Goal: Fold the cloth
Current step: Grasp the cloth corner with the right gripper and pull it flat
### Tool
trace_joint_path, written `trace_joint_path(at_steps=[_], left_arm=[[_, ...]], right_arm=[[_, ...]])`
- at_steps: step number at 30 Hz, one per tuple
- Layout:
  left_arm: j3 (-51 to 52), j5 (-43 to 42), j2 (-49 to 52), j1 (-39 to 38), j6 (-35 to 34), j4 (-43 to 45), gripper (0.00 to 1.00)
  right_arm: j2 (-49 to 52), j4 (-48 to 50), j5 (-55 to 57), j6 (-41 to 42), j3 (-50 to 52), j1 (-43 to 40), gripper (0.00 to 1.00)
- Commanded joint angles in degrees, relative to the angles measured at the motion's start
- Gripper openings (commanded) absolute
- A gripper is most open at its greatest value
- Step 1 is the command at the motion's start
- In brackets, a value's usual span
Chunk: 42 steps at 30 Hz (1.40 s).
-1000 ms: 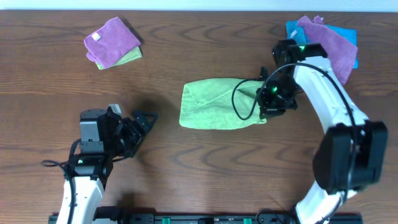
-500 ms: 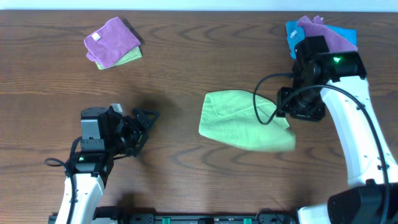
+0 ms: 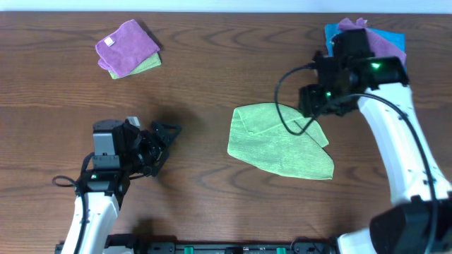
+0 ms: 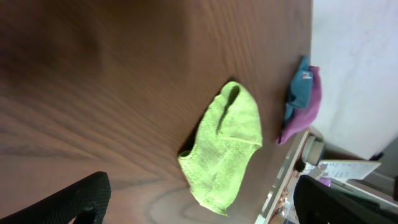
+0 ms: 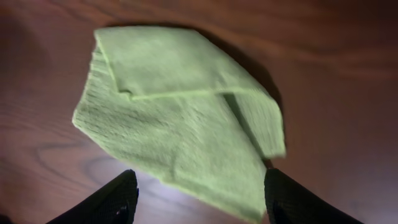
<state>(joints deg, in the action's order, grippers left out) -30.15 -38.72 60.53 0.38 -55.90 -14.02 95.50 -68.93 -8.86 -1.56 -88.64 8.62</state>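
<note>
- The table (image 3: 212, 63) carries everything you need; the cloth (image 3: 279, 141) lies flat on it, right of centre, in front of the right arm and well apart from the left one.
- You can count one rough fold as done. In the right wrist view the cloth (image 5: 180, 112) shows an upper layer lying over a lower one, with a loose flap down its right side.
- That fold is not clean. The outline is lopsided, rounded at the far end and drawn to a point at the near right corner, and the edges of the two layers do not line up. I judge the task about half done: you have the edges to square and probably one more fold to make.
- The right gripper (image 3: 314, 106) hovers over the cloth's far right edge. Its fingers (image 5: 118, 196) stand wide apart with nothing between them, so the cloth is let go.
- The left gripper (image 3: 164, 137) sits at the near left, its jaws spread and empty, looking across at the cloth (image 4: 224, 149).
- Leave the purple pile (image 3: 127, 46) at the far left and the purple and blue pile (image 3: 381, 42) at the far right alone.
</note>
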Motion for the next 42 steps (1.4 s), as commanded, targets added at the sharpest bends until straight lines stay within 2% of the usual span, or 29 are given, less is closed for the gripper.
trace_joint_path(at_steps=[1, 7, 16, 27, 38, 42], left_arm=[[-0.85, -1.84, 2.29, 0.28, 0.26, 0.0, 0.95], [-0.85, -4.96, 4.07, 0.31, 2.16, 3.02, 0.96], [-0.85, -6.34, 4.07, 0.35, 6.86, 4.87, 0.96], [-0.85, -6.32, 4.07, 0.35, 16.63, 4.59, 0.96], [-0.85, -5.88, 4.09, 0.35, 18.71, 4.35, 0.96], [-0.85, -5.68, 4.09, 0.35, 18.71, 4.37, 0.95]], right_arm=[[5.16, 1.84, -2.58, -4.96, 0.35, 3.5, 0.65], [14.6, 8.46, 1.27, -8.92, 0.35, 11.26, 0.64], [21.79, 10.88, 2.73, -12.72, 0.35, 17.49, 0.58], [24.55, 12.35, 2.8, -14.82, 0.37, 18.08, 0.54], [27.41, 12.37, 2.4, -14.8, 0.37, 18.14, 0.54], [27.41, 12.55, 2.4, -14.8, 0.37, 18.29, 0.5]])
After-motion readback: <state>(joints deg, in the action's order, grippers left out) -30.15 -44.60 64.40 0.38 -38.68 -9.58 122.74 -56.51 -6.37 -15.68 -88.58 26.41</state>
